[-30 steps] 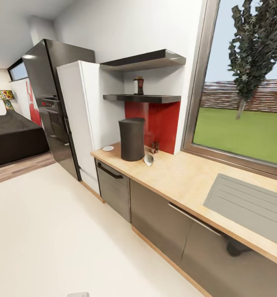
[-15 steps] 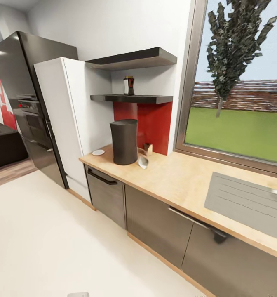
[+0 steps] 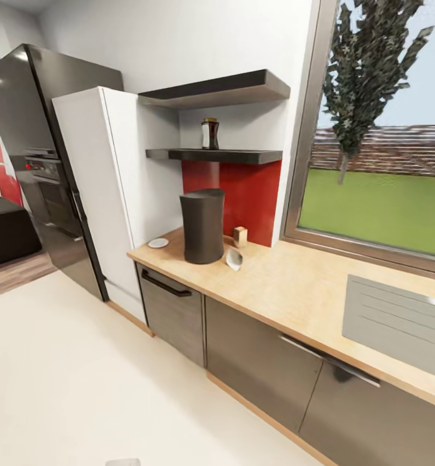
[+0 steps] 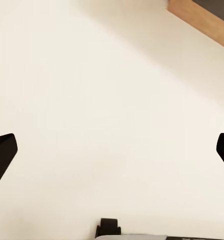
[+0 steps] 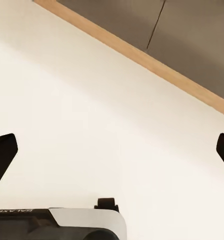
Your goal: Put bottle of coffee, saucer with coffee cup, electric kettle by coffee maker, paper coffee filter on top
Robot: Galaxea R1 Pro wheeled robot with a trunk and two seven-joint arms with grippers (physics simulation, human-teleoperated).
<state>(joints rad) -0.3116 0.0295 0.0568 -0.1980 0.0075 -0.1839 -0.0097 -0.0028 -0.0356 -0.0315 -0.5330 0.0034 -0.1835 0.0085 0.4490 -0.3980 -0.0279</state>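
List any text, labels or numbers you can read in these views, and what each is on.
Robot body, right wrist view: a strip of letters at its edge, too small and cropped to read.
Bottle of coffee on the shelf: label too blurred to read.
Nothing else carries readable text.

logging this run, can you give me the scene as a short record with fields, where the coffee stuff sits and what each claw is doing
coffee maker: upright on the countertop, below the shelves
bottle of coffee: on the lower shelf, above the coffee maker
saucer: on the countertop, on the fridge side of the coffee maker
paper coffee filter: on the countertop, on the window side of the coffee maker
left claw: open, over bare floor
right claw: open, over floor near the cabinet base
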